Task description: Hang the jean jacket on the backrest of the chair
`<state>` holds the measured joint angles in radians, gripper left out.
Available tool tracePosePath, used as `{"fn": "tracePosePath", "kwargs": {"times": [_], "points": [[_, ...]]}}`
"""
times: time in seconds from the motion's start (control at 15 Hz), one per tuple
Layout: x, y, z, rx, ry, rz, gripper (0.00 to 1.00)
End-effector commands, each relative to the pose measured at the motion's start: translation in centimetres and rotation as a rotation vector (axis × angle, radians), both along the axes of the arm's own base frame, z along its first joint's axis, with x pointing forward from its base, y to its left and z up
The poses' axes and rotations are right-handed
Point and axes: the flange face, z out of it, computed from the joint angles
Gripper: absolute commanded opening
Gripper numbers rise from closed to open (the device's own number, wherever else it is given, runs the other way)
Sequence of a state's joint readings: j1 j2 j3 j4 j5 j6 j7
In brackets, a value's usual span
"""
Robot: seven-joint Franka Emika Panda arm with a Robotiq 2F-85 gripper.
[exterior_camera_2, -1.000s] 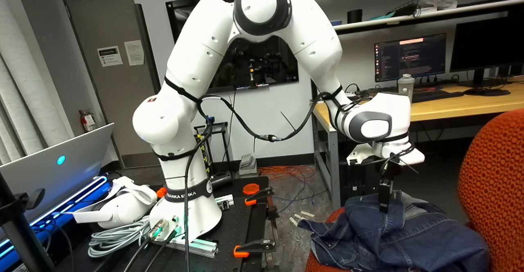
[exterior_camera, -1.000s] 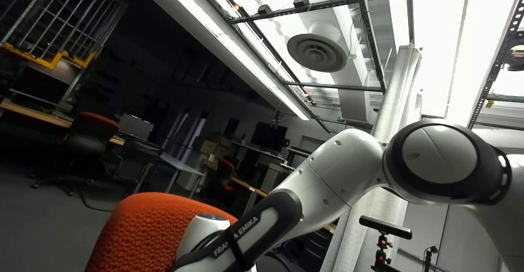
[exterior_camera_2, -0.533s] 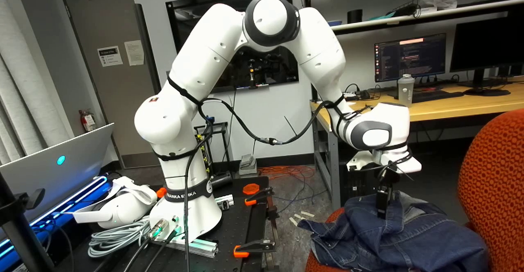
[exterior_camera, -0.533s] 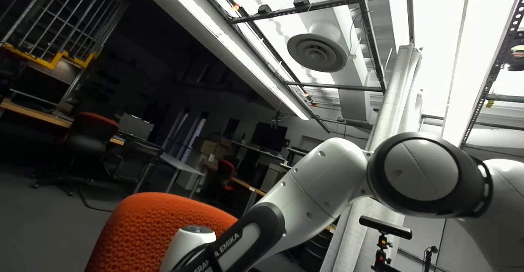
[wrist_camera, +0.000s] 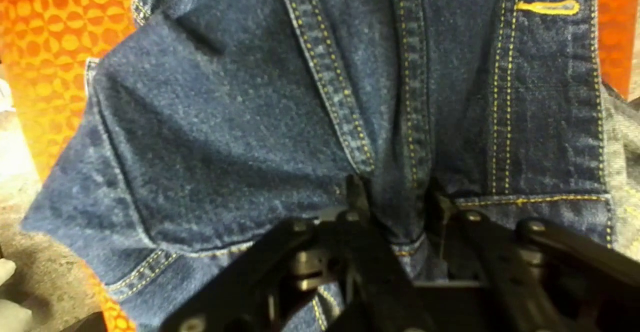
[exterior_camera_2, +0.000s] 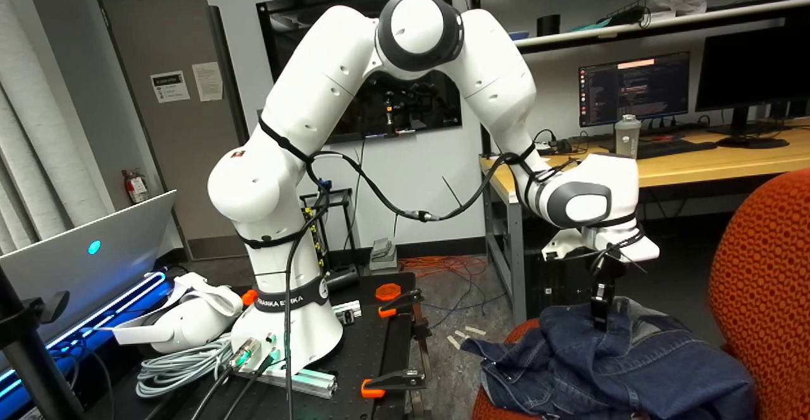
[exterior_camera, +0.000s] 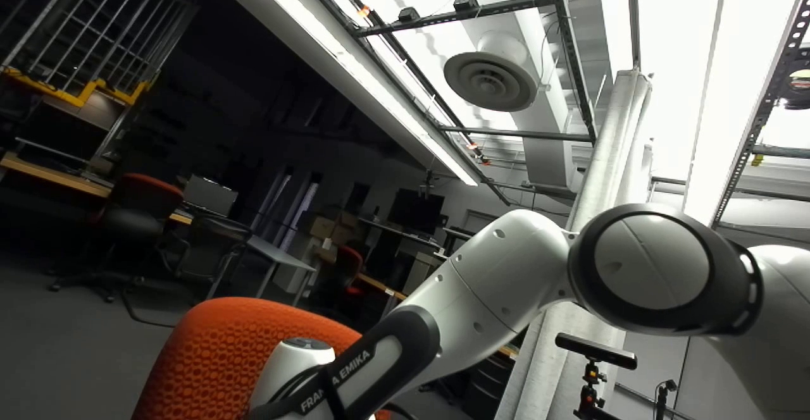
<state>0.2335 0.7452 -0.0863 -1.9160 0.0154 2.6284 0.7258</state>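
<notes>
The jean jacket (exterior_camera_2: pixel 639 376) lies crumpled on the orange seat (exterior_camera_2: pixel 497 407) of the chair, in front of its upright woven backrest (exterior_camera_2: pixel 762 281). That backrest (exterior_camera: pixel 215 350) also shows in an exterior view where the jacket and the gripper are out of sight. Pointing down from above, my gripper (exterior_camera_2: pixel 600 326) sinks its fingers into the denim. In the wrist view the gripper (wrist_camera: pixel 394 192) has its jaws drawn in on either side of a gathered fold of the jacket (wrist_camera: pixel 225 122), and the fold fills the gap between them. The fingertips are partly sunk in the cloth.
A wooden desk (exterior_camera_2: pixel 696 164) with monitors and a grey bottle (exterior_camera_2: pixel 628 136) stands behind the arm. The black base table (exterior_camera_2: pixel 380 344) carries clamps, a laptop (exterior_camera_2: pixel 95 262) and a white headset (exterior_camera_2: pixel 196 319). A cable loop (exterior_camera_2: pixel 405 208) hangs from the arm.
The arm came down toward the jacket, then the hand rose slightly and shifted toward the backrest. The denim around the fingers has shifted a little; the rest of the jacket lies as before.
</notes>
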Motion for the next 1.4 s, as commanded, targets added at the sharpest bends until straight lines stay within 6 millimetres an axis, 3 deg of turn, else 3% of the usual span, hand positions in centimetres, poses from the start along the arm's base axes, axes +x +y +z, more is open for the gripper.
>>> {"fn": "tracePosePath", "kwargs": {"times": [0.0, 0.33, 0.67, 1.0, 1.33], "points": [[0.5, -1.3, 3.3, -0.009, -0.032, 0.000, 0.01], [1.4, -3.6, 9.4, -0.026, -0.087, 0.004, 0.02], [1.6, -5.4, 17.7, -0.054, -0.155, 0.035, 0.02], [1.9, -5.9, 26.1, -0.046, -0.214, 0.075, 0.02], [1.2, -6.0, 31.8, -0.022, -0.209, 0.139, 0.02]]}}
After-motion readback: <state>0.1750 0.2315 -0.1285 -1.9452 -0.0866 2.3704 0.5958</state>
